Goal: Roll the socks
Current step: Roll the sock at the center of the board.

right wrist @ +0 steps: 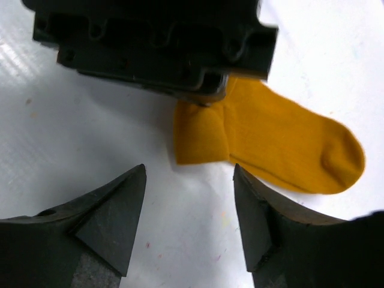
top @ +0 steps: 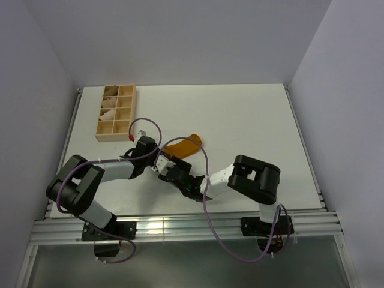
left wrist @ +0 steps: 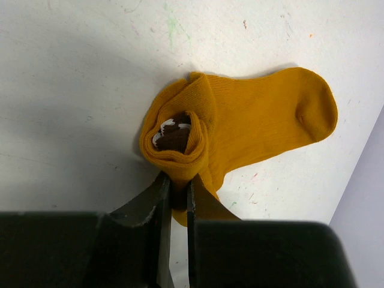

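Pinching the sock (left wrist: 258, 120) at its rolled cuff, the left gripper (left wrist: 174, 186) holds tight — roll seemingly just begun, foot flat — while the right gripper (right wrist: 189, 171) hovers spread, empty.

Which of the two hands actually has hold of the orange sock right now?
The left hand, pinched shut on the rolled cuff end of the sock. The right hand stands open near it, gripping nothing.
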### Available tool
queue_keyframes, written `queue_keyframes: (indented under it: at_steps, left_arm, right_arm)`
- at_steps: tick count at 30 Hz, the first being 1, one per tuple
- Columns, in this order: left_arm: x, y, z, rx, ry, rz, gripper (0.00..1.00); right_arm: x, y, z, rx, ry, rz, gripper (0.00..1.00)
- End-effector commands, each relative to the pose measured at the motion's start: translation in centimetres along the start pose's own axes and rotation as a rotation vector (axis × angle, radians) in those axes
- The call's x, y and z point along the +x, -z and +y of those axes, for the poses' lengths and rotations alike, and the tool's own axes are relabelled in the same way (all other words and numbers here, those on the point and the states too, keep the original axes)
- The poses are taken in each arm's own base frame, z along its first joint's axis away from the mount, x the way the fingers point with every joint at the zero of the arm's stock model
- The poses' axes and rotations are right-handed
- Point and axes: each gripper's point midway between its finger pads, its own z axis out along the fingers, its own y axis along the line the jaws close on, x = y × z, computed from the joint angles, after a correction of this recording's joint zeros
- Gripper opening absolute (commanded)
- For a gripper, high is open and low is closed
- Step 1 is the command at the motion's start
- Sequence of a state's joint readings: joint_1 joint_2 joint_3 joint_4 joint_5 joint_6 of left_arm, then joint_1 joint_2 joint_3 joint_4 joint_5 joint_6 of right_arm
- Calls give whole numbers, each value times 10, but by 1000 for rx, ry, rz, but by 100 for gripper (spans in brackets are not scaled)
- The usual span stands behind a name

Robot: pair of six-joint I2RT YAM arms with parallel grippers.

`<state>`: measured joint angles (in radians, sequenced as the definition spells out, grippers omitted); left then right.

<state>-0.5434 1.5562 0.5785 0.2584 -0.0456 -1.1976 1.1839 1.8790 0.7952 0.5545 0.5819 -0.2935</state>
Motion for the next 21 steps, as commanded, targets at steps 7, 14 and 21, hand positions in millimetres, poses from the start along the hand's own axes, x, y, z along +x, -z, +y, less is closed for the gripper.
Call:
queue_keyframes:
  at_steps: [7, 14, 21]
  left_arm:
    - [14, -2, 19, -61, -24, 61, 5]
    - [15, 0, 16, -46, -14, 61, 6]
    - [15, 3, 16, -35, 3, 56, 23]
  right_arm:
    - [-7, -17, 1, 69, 63, -14, 53]
    - [7, -24, 11, 48, 66, 30, 23]
    - [18, -23, 18, -8, 4, 61, 0]
